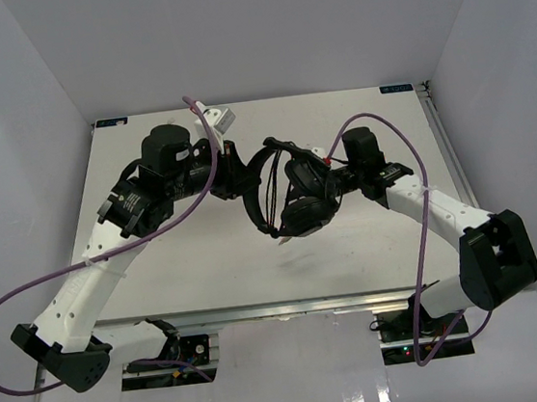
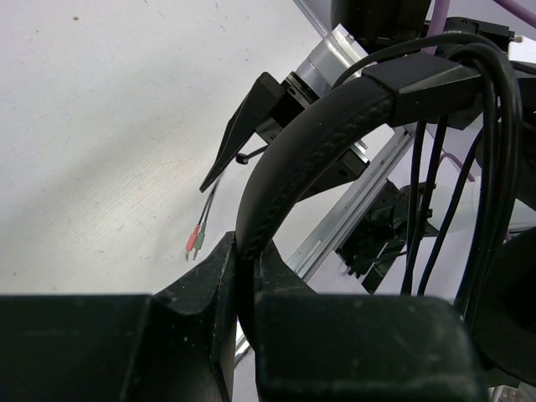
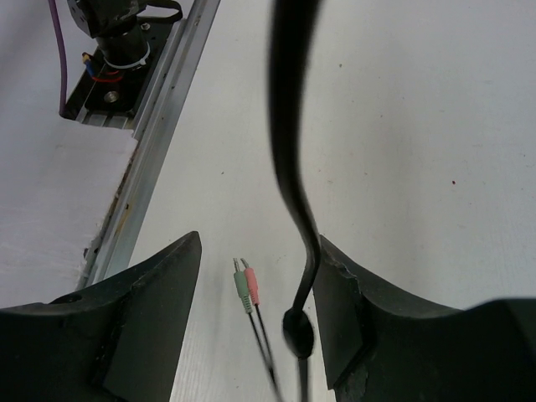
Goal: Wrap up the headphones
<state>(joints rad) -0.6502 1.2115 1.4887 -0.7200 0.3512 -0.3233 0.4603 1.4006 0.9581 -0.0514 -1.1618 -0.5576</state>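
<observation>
We held the headphones (image 2: pixel 311 142) clamped in the left gripper (image 2: pixel 245 289); with the right gripper (image 3: pixel 260 285) spread open, the wound cord (image 2: pixel 427 193) risked unravelling.

The left arm (image 1: pixel 92 270) rises from its base at 7 o'clock in the top view. Its white link slants toward 1 o'clock to a bent elbow, and the dark wrist then turns toward 3 o'clock. The left gripper (image 1: pixel 246 170) sits near the centre, its jaws closed tight on the headband of the headphones (image 2: pixel 293 167). The band is pinched between the two black fingers (image 2: pixel 201 285).

The right arm (image 1: pixel 435 211) starts at 5 o'clock, folds at a dark elbow and runs toward 10 o'clock, with the wrist aimed at 9 o'clock. The right gripper (image 1: pixel 330 189) faces the left one. In the right wrist view its fingers (image 3: pixel 159 285) stand apart, gripping nothing.
</observation>
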